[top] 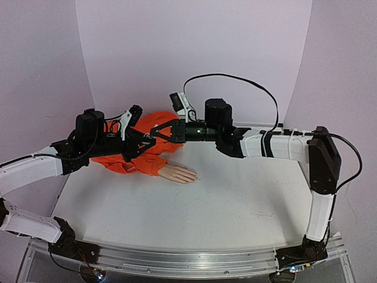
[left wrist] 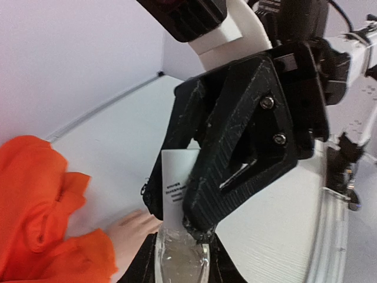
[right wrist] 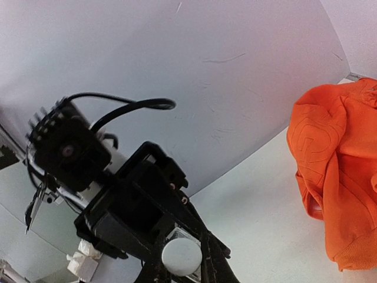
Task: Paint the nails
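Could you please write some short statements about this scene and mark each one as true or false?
1. The mannequin hand lies on the table. True.
2. The sleeve is blue. False: it is orange.
3. The left fingers hold a small clear bottle. True.
4. The right fingers are wide open, far from the bottle. False: they are shut on its white cap.
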Motion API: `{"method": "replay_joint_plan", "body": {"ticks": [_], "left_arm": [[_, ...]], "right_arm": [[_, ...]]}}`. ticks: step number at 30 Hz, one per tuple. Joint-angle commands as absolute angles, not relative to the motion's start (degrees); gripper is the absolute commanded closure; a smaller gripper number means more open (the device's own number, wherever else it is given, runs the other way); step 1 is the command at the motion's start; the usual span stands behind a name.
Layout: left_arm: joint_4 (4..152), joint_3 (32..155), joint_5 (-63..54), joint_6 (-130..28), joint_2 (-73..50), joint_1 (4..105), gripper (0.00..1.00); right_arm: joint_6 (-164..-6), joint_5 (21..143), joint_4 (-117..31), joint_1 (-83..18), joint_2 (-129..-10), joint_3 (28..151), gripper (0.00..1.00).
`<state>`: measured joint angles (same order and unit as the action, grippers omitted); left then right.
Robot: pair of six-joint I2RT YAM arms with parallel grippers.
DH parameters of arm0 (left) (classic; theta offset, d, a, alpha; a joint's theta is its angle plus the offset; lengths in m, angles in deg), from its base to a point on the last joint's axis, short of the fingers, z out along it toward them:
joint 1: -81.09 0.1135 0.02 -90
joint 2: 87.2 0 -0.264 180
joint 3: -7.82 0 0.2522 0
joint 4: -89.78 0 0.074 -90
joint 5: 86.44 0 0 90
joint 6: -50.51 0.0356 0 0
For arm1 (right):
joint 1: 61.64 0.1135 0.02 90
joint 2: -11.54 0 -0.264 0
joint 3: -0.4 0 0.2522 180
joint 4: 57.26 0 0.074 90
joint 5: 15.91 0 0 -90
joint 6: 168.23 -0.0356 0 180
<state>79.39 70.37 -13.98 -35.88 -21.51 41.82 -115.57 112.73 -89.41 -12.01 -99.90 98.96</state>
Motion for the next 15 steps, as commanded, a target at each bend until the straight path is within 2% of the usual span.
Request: {"method": "replay_joint_plan", "body": {"ticks": [1, 4, 6, 11, 12, 14, 15], "left_arm": [[83.59, 79.0, -45.63, -46.66, -18.6, 46.74, 1.0], [89.32, 83.58, -68.93, -54.21, -14.21, 46.92, 1.0], [100.94, 84.27, -76.38, -63.77, -11.97, 46.72, 1.0], [102.47, 80.93, -69.19, -61.08, -13.88, 46.72, 1.0], [102.52, 80.16, -66.38, -60.43, -14.15, 46.72, 1.0], [102.48, 78.32, -59.4, -58.38, -14.75, 46.72, 1.0], [101.98, 77.2, -55.61, -56.96, -15.26, 46.72, 1.0]], "right_arm": [[-106.39, 134.92, -99.44, -11.75, -94.77, 93.54, 1.0], [-104.6, 146.98, -104.8, -11.66, -93.22, 88.93, 1.0], [-102.58, 148.33, -104.89, -11.66, -91.95, 86.26, 1.0], [-102.19, 145.82, -104.94, -11.74, -90.91, 84.2, 1.0], [-102.07, 144.72, -104.94, -11.72, -90.61, 83.87, 0.97], [-102.59, 141.31, -104.77, -11.91, -90.07, 83.42, 0.77], [-103.24, 139.51, -104.76, -12.15, -89.78, 83.13, 0.72]]}}
